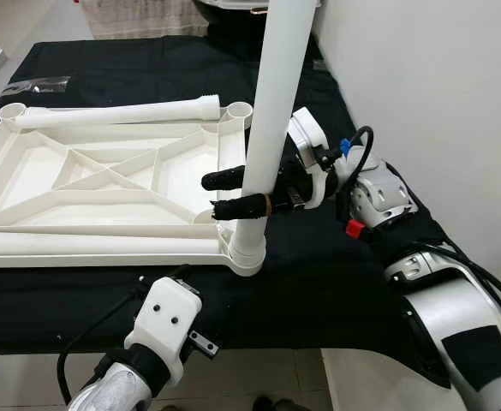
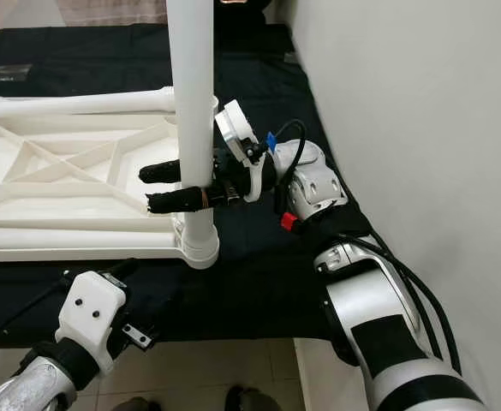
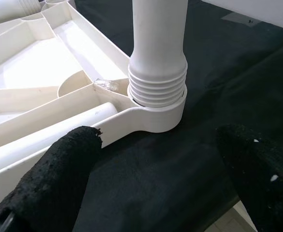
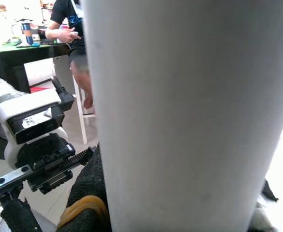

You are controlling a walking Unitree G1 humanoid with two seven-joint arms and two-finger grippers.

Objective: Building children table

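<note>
**White leg upright in the corner socket**

Black cloth covered the tabletop (image 1: 319,282), which stood against a pale wall. From the head views, the white table frame (image 1: 104,184) lay upside down on the cloth, ribs showing, with a loose leg (image 1: 122,112) lying along its far edge. An upright leg (image 1: 271,111) stood in the near right corner socket (image 1: 248,255). The right pincer (image 1: 233,193) reached in from the right, its black fingers clenched around that upright leg just above the socket. The left pincer (image 1: 200,341) hung at the tabletop's near edge, below the frame.

From the left wrist, the left pincer's fingers (image 3: 59,179) were spread apart and held nothing; the leg's ribbed end sat in the socket beyond them.

From the right wrist, the leg loomed white against the lens, and a seated person (image 4: 71,34) showed at a dark desk (image 4: 30,50) beyond.
</note>
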